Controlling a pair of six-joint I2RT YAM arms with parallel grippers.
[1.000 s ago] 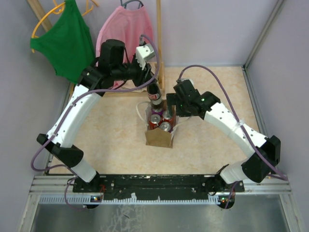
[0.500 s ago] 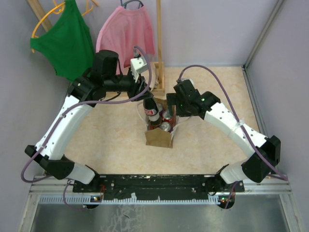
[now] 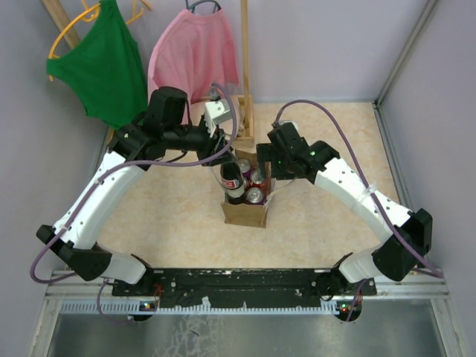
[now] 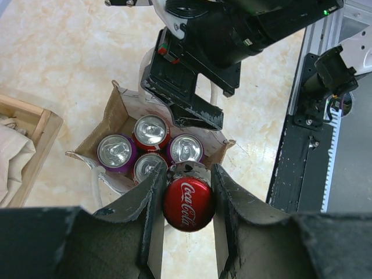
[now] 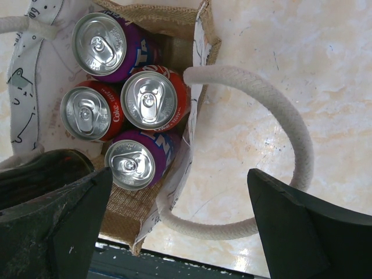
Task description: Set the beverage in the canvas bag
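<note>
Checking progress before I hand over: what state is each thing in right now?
Coca-Cola bottle, capped, gripped, over the bag's rim.
left gripper, shut on the bottle.
right gripper, open, over the bag's side.
canvas bag, upright, mouth open.
four cans, upright inside the bag, unopened.
rope handle, slack, sticking out from the bag's rim.

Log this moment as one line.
left tool: shut on Coca-Cola bottle | bottle: over canvas bag edge, unreleased | bag: upright, four cans inside | right tool: open at bag rim
</note>
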